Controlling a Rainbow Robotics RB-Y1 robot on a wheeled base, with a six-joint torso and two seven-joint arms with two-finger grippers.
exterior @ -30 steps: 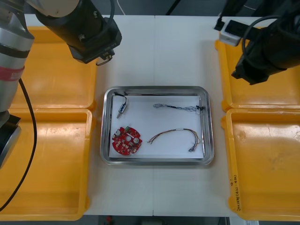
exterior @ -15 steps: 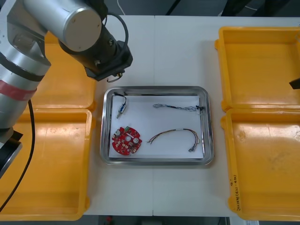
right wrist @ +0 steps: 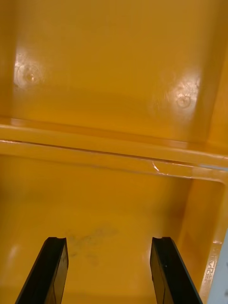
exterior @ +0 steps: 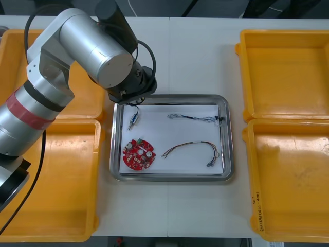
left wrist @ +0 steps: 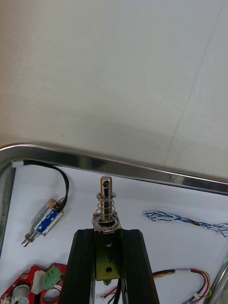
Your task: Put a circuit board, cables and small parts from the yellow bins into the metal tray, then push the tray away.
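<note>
My left gripper (left wrist: 107,233) is shut on a small metal part with a spring (left wrist: 106,204), held just above the back left corner of the metal tray (left wrist: 133,167). In the front view the left arm (exterior: 103,56) reaches over that corner of the tray (exterior: 230,144). Inside the white-lined tray lie a round red circuit board (exterior: 138,154), a small metal part with a blue body (exterior: 133,119), a blue and white cable (exterior: 195,118), a red and yellow cable (exterior: 193,148) and a thin black cable (exterior: 175,104). My right gripper (right wrist: 109,244) stands open over a bare yellow bin (right wrist: 114,71).
Two yellow bins stand at the left (exterior: 85,105) (exterior: 56,180) and two at the right (exterior: 288,72) (exterior: 293,175), all bare where they show. Bare light table (exterior: 195,56) stretches beyond the tray's far rim and in front of it.
The left arm has swung right and toward the tray's back left corner. The right arm has pulled back out of the front view.
</note>
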